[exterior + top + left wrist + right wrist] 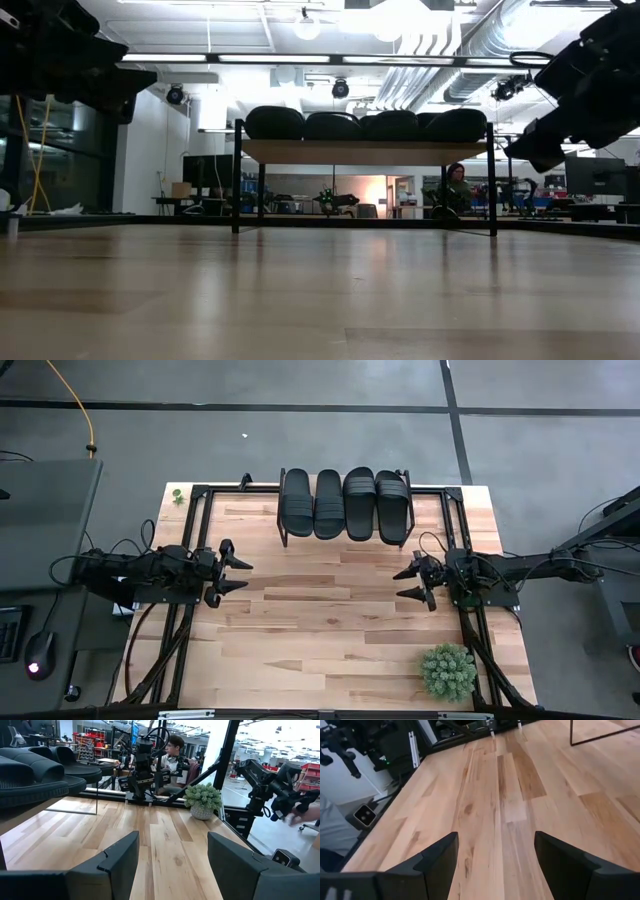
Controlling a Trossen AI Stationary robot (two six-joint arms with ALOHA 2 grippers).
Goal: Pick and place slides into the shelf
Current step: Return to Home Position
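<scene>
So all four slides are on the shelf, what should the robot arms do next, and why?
Probably just fold back to rest. All four slides sit on the shelf, and the left arm and right arm hover at either side, jaws open and empty.

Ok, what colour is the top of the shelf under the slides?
Light natural wood. The shelf shows it best in the low view, as a pale board edge.
</scene>
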